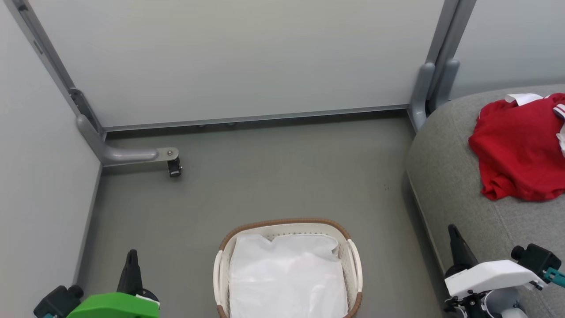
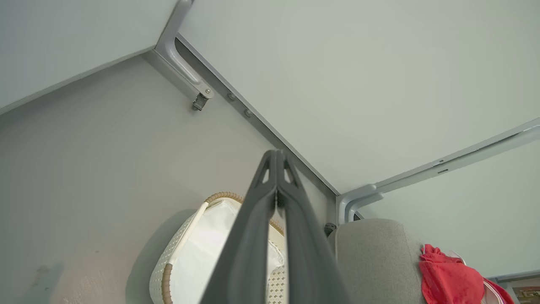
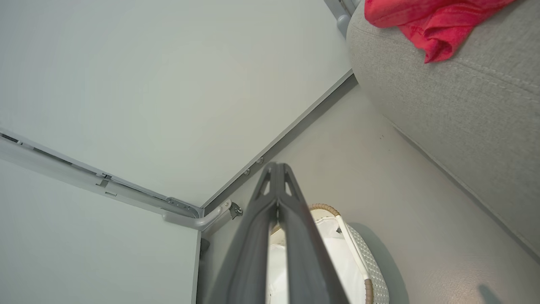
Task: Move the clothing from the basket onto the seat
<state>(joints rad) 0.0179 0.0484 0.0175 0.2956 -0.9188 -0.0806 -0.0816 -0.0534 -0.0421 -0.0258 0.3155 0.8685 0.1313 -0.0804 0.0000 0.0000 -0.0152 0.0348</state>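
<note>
- The basket (image 1: 288,223) stands on the floor (image 1: 265,176) straight ahead of me. All I can make out inside it is the white lining (image 1: 287,274), crumpled but lying low. No red shows in it, though the head view cuts off its near end.
- The clothing (image 1: 516,150) lies on the seat (image 1: 446,176), well apart from the basket, off to its right and farther from me. It is a loose red heap with white trim and a white collar piece at its far side.
- The heap runs off the picture's edge, so I cannot tell whether it is one garment or two bundled together.
- My left gripper (image 2: 276,158) hangs to the left of the basket, level with its near end and clear of the rim. In the left wrist view its jaws are pressed together tip to tip, with nothing between them.
- My right gripper (image 3: 276,166) hangs to the right of the basket, close by the seat's near edge. Its jaws are likewise closed tip to tip and carry nothing.
- My reading is that the moving is done, or very nearly so: red on the seat, none that I can see in the basket, both grippers empty.
- What I would want before calling it finished is a look at the basket's hidden near end and at the cut-off side of the heap, to confirm that both garments are across.
</note>
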